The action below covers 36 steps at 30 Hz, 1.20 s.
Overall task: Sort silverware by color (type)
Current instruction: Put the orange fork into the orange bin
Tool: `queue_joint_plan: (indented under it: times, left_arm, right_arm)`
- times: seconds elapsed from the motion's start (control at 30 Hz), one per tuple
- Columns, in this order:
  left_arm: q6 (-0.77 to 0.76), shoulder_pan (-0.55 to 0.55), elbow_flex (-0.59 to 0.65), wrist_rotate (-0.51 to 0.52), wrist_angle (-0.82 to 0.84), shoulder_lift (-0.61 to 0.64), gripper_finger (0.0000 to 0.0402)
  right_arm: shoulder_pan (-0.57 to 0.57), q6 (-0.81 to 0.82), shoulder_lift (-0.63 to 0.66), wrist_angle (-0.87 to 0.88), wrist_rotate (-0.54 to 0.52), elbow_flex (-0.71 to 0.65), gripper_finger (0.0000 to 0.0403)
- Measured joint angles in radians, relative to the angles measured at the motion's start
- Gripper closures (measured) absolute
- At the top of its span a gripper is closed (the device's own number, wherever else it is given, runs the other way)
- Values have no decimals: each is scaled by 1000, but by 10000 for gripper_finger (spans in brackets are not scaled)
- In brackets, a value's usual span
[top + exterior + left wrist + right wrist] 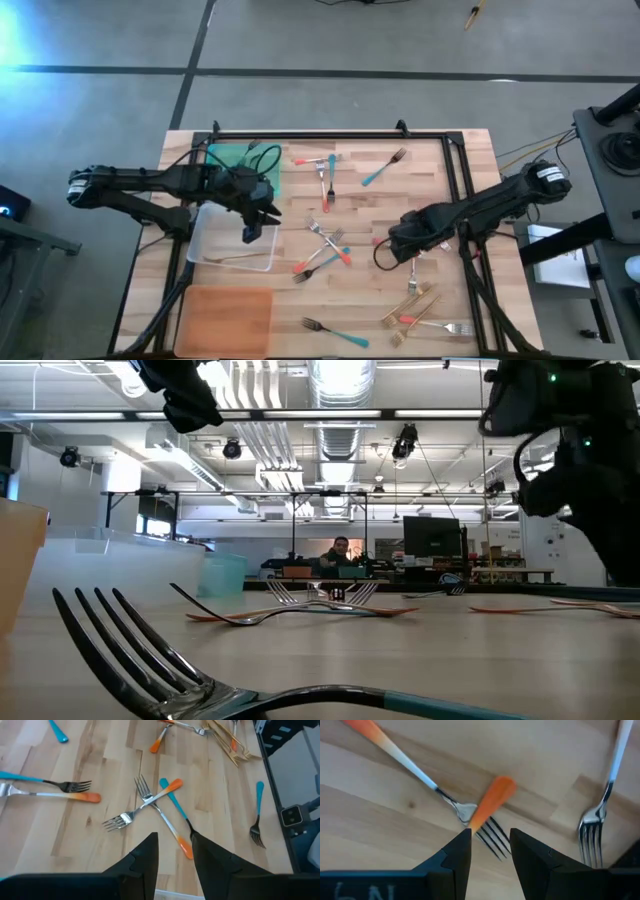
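The left pincer [249, 232] hangs over the right edge of the clear tray [205, 222], its fingers [145, 862] parted by a narrow gap and holding nothing. One gold fork [240, 258] lies inside that tray. Just beyond the pincer, at the middle of the surface [440, 190], a cluster of crossed forks [325, 248] with teal and orange handles rests on the wood.

The right pincer [392, 240] sits low right of centre, its fingers [457, 855] narrowly apart and empty, directly above an orange handle [490, 802] that crosses the tines of another fork [410, 770].

More forks lie scattered: three near the far edge [325, 172], a teal one [384, 168] beside them, a teal one [335, 332] at the near edge, and a pile of gold forks [415, 305] at the near right. The green tray [225, 155] sits behind the left arm, the orange tray [225, 320] at the near left corner.
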<state>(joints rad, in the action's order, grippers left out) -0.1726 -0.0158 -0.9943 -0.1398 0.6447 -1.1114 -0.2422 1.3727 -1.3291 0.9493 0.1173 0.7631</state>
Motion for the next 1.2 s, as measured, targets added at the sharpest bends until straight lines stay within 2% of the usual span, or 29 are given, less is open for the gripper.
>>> queue_joint_plan:
  times: [0.37,0.8,0.97,1.2]
  left_arm:
    - [43,0,1,0,3,0,300]
    - [60,0,2,2,9,0,300]
    - [60,0,2,2,18,0,300]
    - [72,-1,2,1,35,0,300]
  right_arm:
    - [-70,43,-140,-104,103,25,278]
    - [-65,20,-118,-99,29,44,277]
    - [-66,53,-118,-113,52,44,278]
    - [-68,97,-119,-254,109,45,278]
